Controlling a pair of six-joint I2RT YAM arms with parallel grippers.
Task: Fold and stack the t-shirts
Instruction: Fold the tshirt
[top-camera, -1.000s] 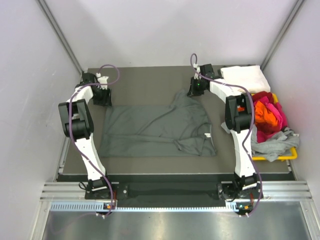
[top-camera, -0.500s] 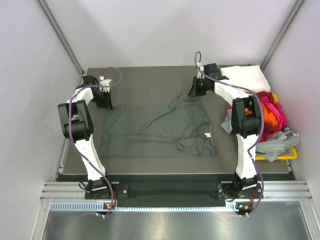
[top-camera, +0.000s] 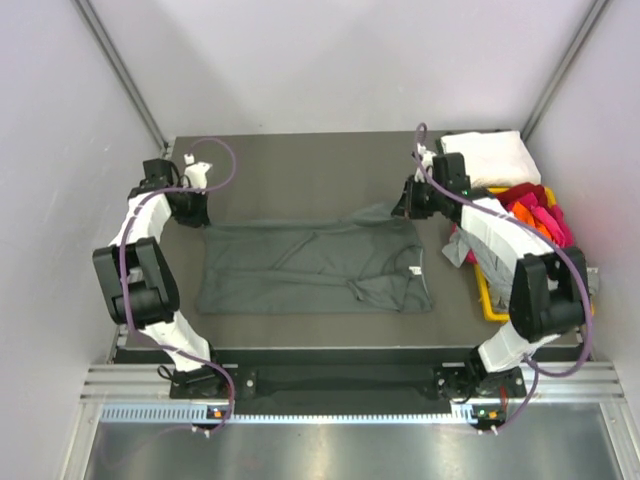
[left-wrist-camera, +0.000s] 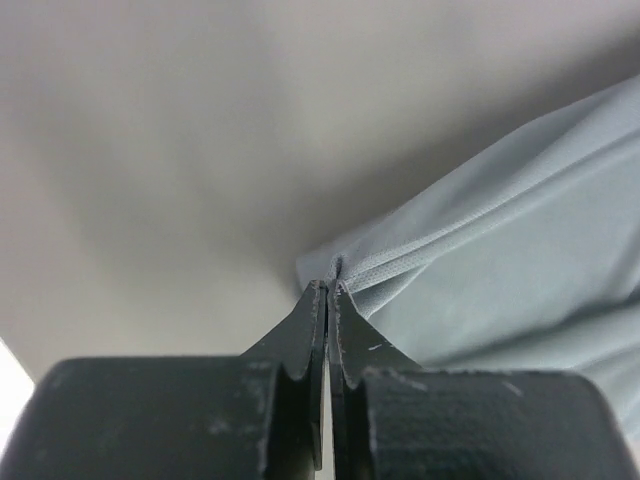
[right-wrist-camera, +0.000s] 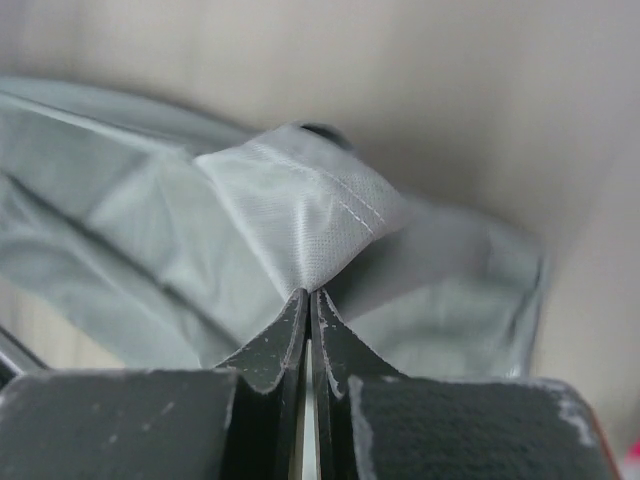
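A dark grey t-shirt (top-camera: 310, 265) lies spread across the middle of the table. My left gripper (top-camera: 190, 210) is shut on its far left corner, and in the left wrist view the hem (left-wrist-camera: 400, 268) is pinched at the tips of the gripper (left-wrist-camera: 328, 285). My right gripper (top-camera: 408, 204) is shut on the far right corner; the right wrist view shows a fold of cloth (right-wrist-camera: 300, 215) rising from the tips of the gripper (right-wrist-camera: 308, 292). A folded white t-shirt (top-camera: 485, 157) lies at the back right.
A yellow bin (top-camera: 485, 303) at the right edge holds red, pink and orange shirts (top-camera: 530, 205). A light grey shirt (top-camera: 458, 250) hangs over its near side, under my right arm. White walls close in the left and right sides.
Both grippers closed on the shirt's far corners and moved apart and slightly nearer. The raised hump at the far right edge has flattened and the far edge is stretched straighter.
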